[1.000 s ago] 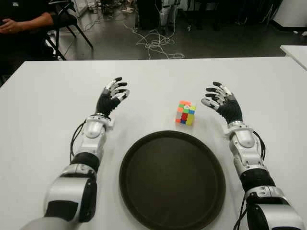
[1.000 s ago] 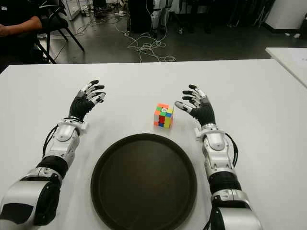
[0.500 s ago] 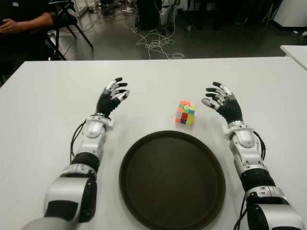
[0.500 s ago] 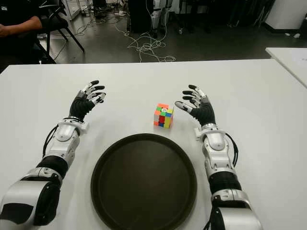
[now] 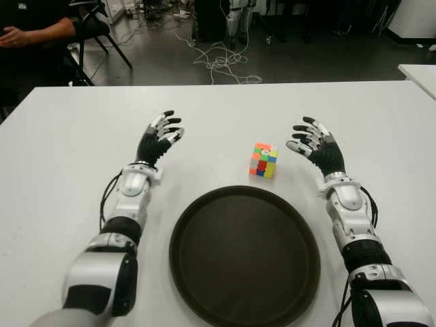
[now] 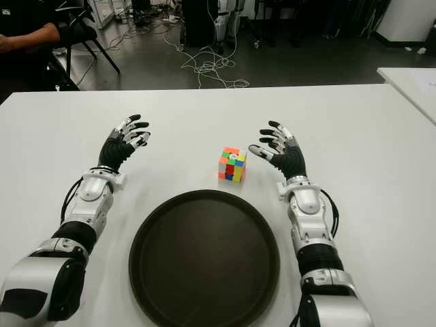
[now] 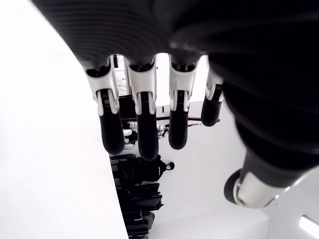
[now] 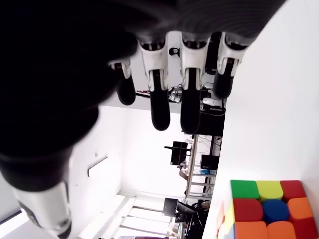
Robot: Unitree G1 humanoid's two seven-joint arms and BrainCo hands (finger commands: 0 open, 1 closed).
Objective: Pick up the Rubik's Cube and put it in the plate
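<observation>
The Rubik's Cube [image 5: 263, 160] stands on the white table [image 5: 61, 157], just beyond the far rim of the round dark plate [image 5: 244, 254]. My right hand [image 5: 311, 142] hovers a short way to the cube's right, fingers spread, holding nothing. In the right wrist view the cube [image 8: 259, 208] shows apart from the extended fingers [image 8: 160, 106]. My left hand [image 5: 161, 135] is open to the left of the cube, well apart from it, and its fingers [image 7: 141, 127] are straight and empty in the left wrist view.
A seated person [image 5: 30, 30] is at the table's far left corner beside a chair. Cables [image 5: 218, 61] lie on the dark floor beyond the far edge. Another white table [image 5: 419, 71] shows at the right.
</observation>
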